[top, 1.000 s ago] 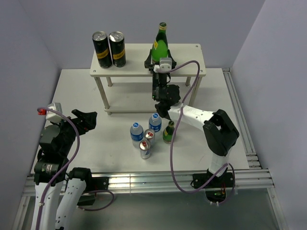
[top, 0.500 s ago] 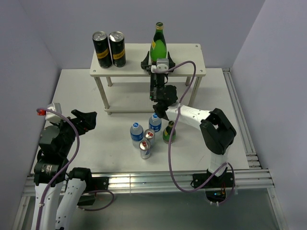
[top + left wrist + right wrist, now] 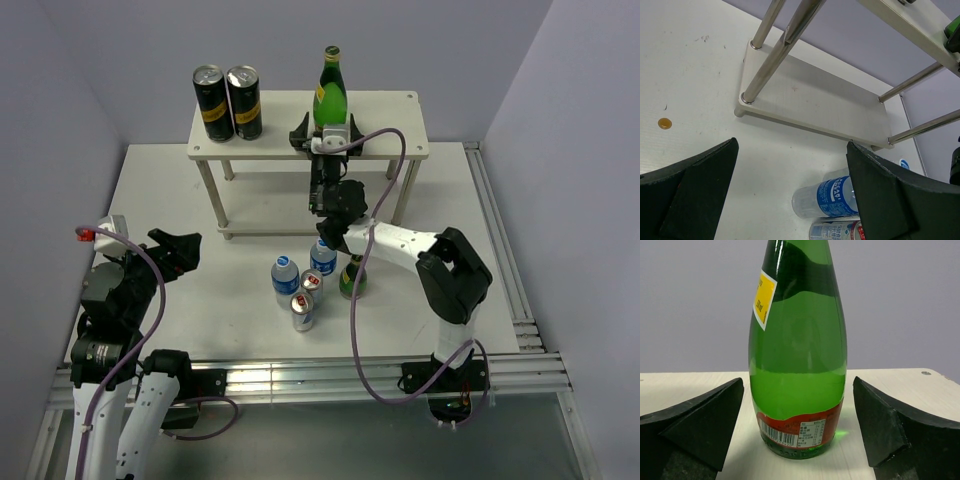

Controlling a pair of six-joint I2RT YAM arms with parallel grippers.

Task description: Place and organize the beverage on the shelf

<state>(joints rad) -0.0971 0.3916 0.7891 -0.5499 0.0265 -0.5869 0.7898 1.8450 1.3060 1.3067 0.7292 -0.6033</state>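
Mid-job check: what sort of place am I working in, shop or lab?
Probably a lab test cell: bare walls box in a white table, aluminium rails frame its near edge, and the only shelf is a small tabletop rack.

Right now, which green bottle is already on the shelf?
The green bottle upright on the shelf top board, right of the black cans; the other green bottle stands on the table.
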